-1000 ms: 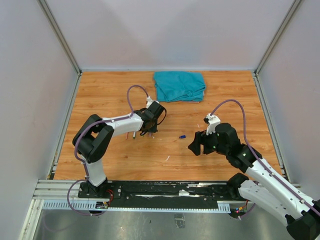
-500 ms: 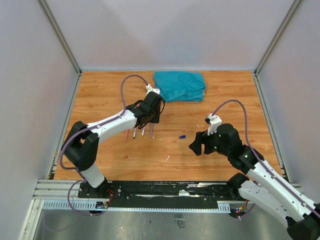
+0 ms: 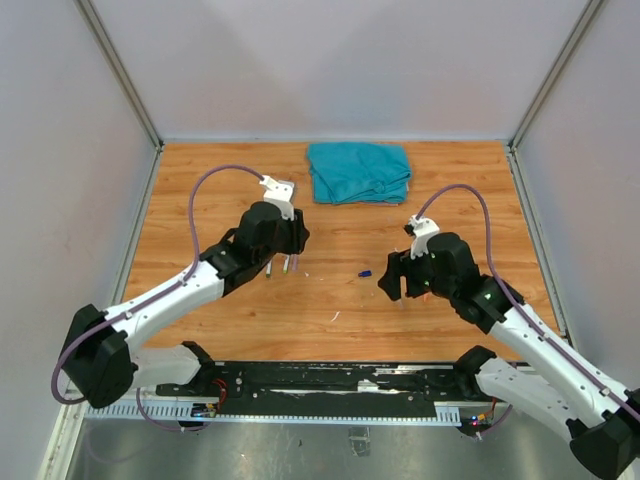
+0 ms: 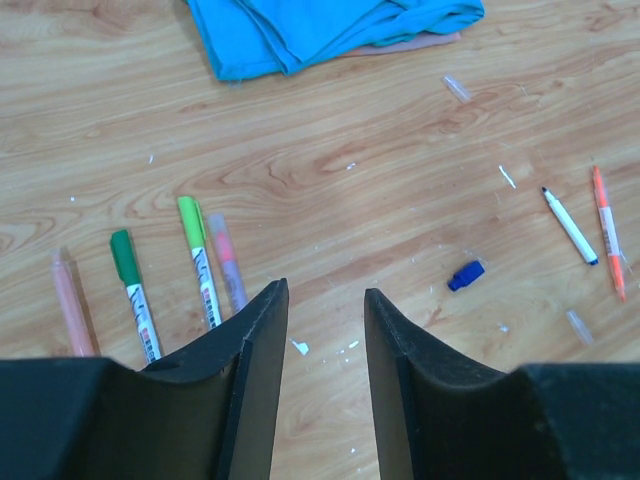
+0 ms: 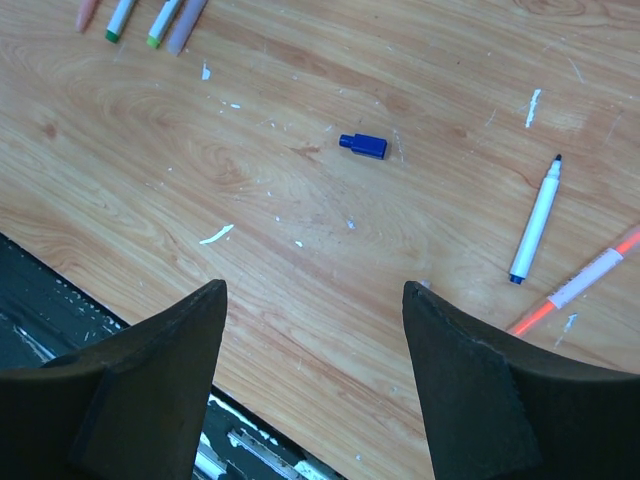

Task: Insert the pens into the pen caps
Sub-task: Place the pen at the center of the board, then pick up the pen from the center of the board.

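Several capped pens lie side by side on the wood in the left wrist view: a pale orange one (image 4: 70,300), a dark green one (image 4: 133,290), a light green one (image 4: 197,258) and a pink-purple one (image 4: 228,262). They show in the top view (image 3: 284,265) just below my left gripper (image 3: 290,243) (image 4: 325,290), which is open and empty above the floor. A blue cap (image 3: 365,272) (image 4: 466,275) (image 5: 363,146) lies alone between the arms. An uncapped white pen with a blue end (image 5: 535,222) (image 4: 570,225) and an orange pen (image 5: 590,280) (image 4: 607,245) lie beside my right gripper (image 3: 400,282) (image 5: 312,288), which is wide open and empty.
A folded teal cloth (image 3: 360,171) (image 4: 320,30) lies at the back middle. Small white scraps (image 5: 216,235) dot the wood. The black base rail (image 3: 320,380) runs along the near edge. Grey walls stand on the left, the right and the back.
My left arm has raised its gripper well above the row of pens. My right gripper has shifted slightly away from the base.
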